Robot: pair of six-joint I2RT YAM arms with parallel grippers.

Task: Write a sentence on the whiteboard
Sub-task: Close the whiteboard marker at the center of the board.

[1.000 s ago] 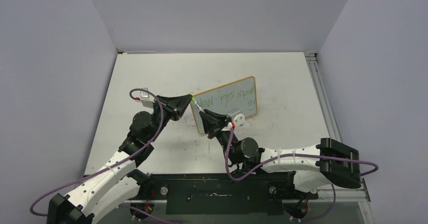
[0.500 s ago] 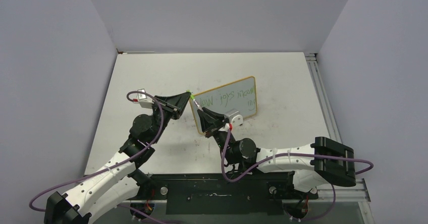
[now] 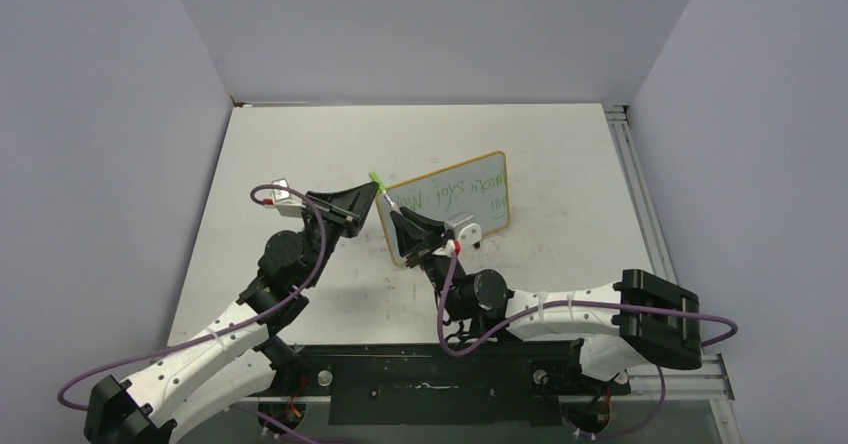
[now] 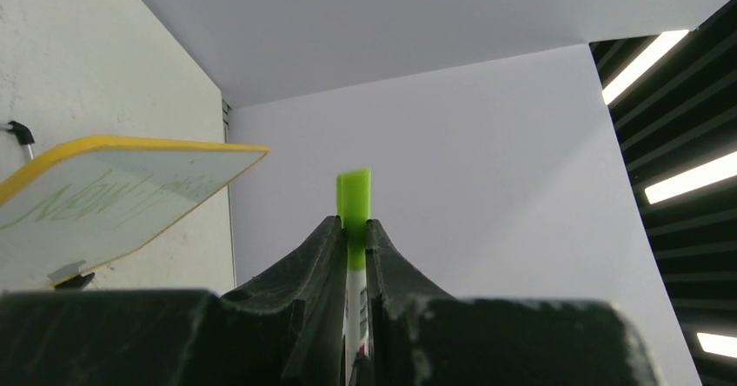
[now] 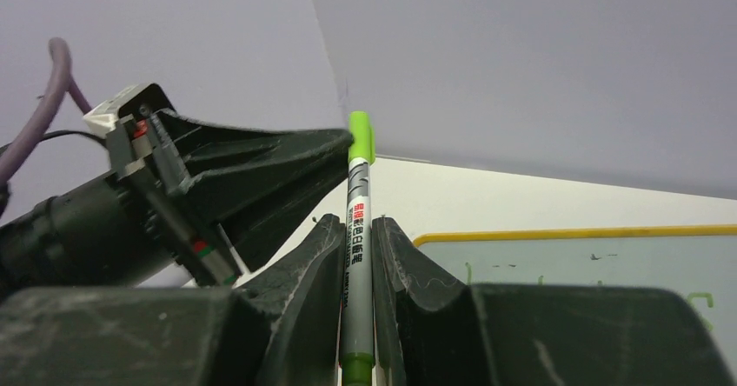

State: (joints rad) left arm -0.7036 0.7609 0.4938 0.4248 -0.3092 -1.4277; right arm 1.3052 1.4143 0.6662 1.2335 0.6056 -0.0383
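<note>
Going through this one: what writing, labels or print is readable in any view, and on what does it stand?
"New joys": start of the green sentence on the whiteboard; "joys" is clear, "New" is less sure.
The rest of that line and the short second line are too scrawled to read.
The black print and red mark on the marker barrel are too small to read.
</note>
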